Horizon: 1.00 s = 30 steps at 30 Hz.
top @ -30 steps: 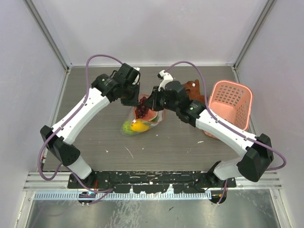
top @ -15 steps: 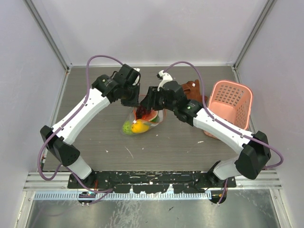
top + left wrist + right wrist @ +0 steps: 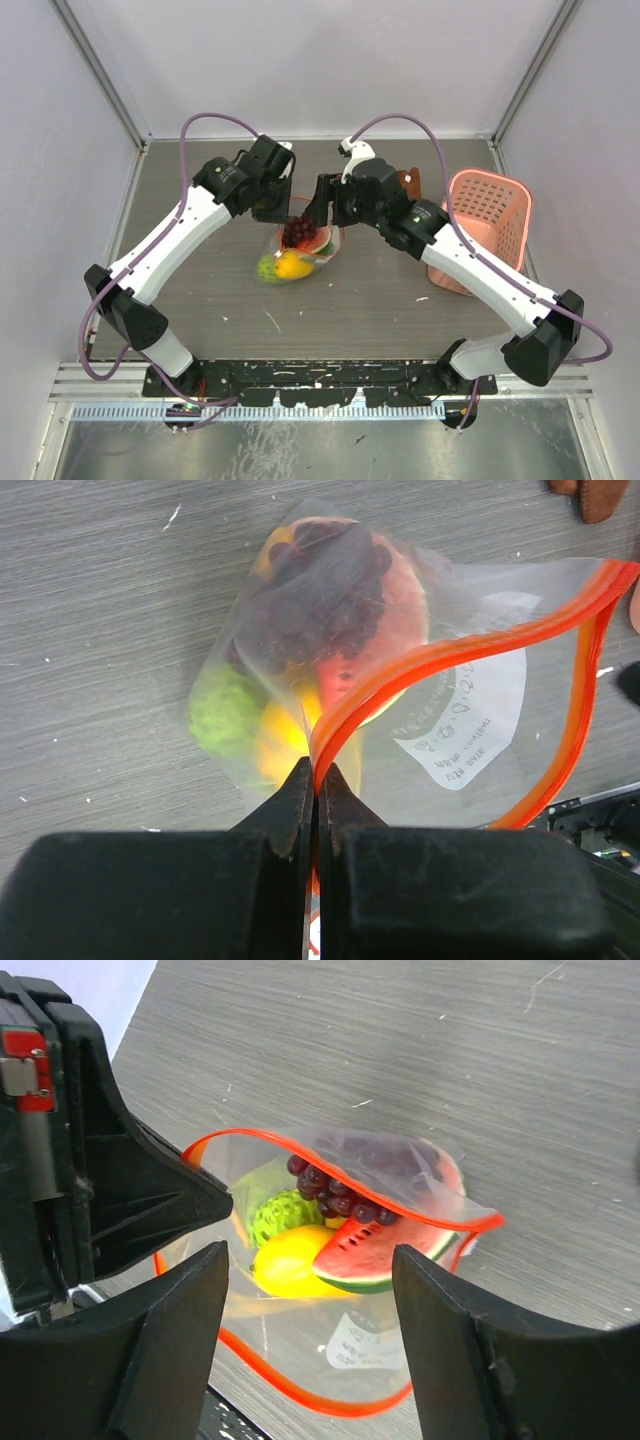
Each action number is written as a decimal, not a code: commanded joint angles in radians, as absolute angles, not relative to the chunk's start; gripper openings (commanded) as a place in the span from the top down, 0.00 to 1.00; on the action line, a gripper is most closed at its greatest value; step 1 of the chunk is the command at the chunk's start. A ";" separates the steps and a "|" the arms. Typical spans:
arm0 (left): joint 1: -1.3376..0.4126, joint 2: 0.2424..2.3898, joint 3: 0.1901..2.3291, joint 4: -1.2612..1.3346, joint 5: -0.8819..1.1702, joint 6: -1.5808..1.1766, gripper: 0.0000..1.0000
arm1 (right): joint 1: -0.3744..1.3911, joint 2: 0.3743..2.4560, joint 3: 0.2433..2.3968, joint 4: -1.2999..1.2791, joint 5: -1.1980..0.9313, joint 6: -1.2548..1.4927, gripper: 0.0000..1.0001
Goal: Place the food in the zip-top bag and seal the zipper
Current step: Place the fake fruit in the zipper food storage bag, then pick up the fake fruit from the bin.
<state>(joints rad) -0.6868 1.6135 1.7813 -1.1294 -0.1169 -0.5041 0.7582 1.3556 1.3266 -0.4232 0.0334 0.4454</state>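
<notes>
While left pincer point(image 3: 317, 772) pinches orange zipper point(image 3: 450, 652), crinkly clear bag point(image 3: 455, 742) bulges, right pincer point(image 3: 308, 1260) wide.

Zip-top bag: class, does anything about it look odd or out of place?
The zipper gapes in a wide loop, unsealed, though the food sits inside. The left gripper pinches one end. No spill shows.

One zipper point(image 3: 450, 652) end — hidden (inside left tool point(image 3: 318, 780)).
</notes>
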 commanded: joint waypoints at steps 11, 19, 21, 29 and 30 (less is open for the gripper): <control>-0.683 1.549 1.775 -1.134 -0.260 -0.431 1.00 | 0.544 1.332 1.565 -0.859 0.125 0.351 0.18; -0.680 1.532 1.734 -1.124 -0.305 -0.416 1.00 | 0.301 1.290 1.535 -0.976 0.133 0.325 0.13; -0.675 1.523 1.726 -1.122 -0.307 -0.413 1.00 | 0.229 1.292 1.523 -0.998 0.143 0.324 0.13; -0.666 1.500 1.698 -1.118 -0.333 -0.405 1.00 | -0.017 1.300 1.440 -1.018 0.104 0.311 0.12; -0.667 1.499 1.697 -1.118 -0.332 -0.405 1.00 | -0.043 1.303 1.429 -1.021 0.104 0.315 0.12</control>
<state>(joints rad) -0.6731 1.5452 1.6981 -1.1423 -0.2989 -0.4244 0.0368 1.3235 1.4570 -1.0035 0.1184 0.3267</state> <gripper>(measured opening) 0.007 0.876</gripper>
